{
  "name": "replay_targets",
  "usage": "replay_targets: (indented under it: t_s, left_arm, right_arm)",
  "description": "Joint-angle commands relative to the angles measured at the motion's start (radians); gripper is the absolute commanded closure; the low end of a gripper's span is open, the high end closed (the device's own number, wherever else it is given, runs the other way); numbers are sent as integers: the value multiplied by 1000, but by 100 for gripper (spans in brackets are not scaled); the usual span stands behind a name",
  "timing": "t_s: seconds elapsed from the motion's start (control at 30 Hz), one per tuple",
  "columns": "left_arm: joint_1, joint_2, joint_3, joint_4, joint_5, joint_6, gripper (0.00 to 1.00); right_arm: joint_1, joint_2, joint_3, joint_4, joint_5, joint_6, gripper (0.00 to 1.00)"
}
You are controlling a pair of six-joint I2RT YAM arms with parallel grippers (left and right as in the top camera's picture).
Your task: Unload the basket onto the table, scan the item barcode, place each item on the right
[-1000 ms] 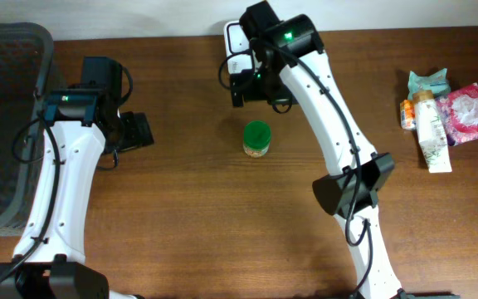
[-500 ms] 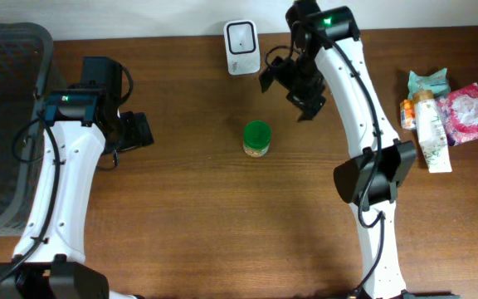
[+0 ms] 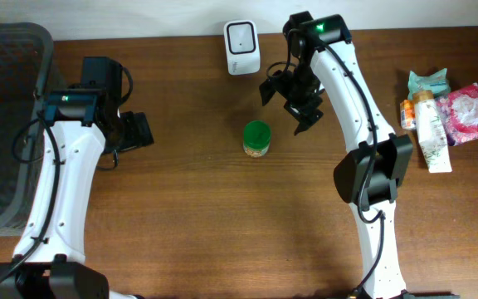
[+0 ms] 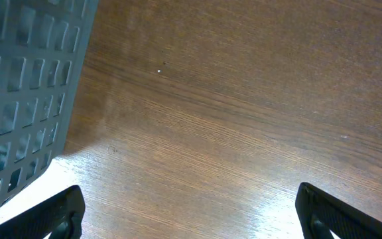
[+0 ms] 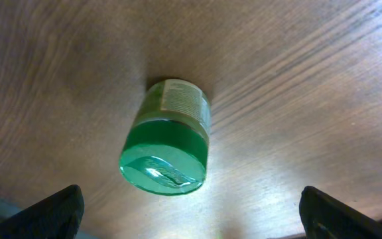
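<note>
While my right gripper [image 3: 289, 101] hangs above the table [image 3: 181, 224] with jaws spread wide and nothing between them, the green-lidded jar [image 3: 256, 139] sits just beside it, a little toward my left side and nearer my base, not touching. The jar stands upright, long axis vertical, lid to the ceiling; in the right wrist view it fills the middle ground ahead of my fingertips [image 5: 52, 212], with a printed label on its side, though I cannot tell where the barcode is. My right arm is clearly the closer one. My left gripper [image 3: 137, 131] is also open and empty, well apart from the jar, beside the grey basket [image 3: 44, 50]. The white scanner [image 3: 242, 36] waits at the far edge, beyond the jar. The pile of packets [image 3: 442, 112] lies well off to my right. Nothing stands between my right jaws and the jar, so I judge a short drop onto it comes next.
</note>
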Motion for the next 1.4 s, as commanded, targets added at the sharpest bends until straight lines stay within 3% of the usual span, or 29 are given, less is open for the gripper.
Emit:
replay_targets:
  t_s: [0.0,0.17,0.47,0.63,0.77,1.03,1.17,1.33,1.37]
  left_arm:
    - [6,-15,-2,2,-11,-3,1]
    - [6,-15,-2,2,-11,-3,1]
    - [6,-15,-2,2,-11,-3,1]
    - [6,-15,-2,2,-11,-3,1]
    - [6,-15,-2,2,-11,-3,1]
    - [6,-15,-2,2,-11,-3,1]
    - [6,-15,-2,2,-11,-3,1]
    - [6,-15,-2,2,-11,-3,1]
    - [6,-15,-2,2,-11,-3,1]
  right_arm:
    - [8,-13,-4,10,-12,10,1]
    - [55,-13,-5,51,8,17,1]
    - [190,-10,-5,56,249,357,1]
    - [227,4,-6,52,382,433,4]
    - [226,9,-67,78,374,538,2]
    - [230,23,-116,128,347,533,1]
    - [241,23,-237,175,324,517,1]
    - [241,22,-275,200,313,297,9]
    - [241,22,-272,200,313,237,16]
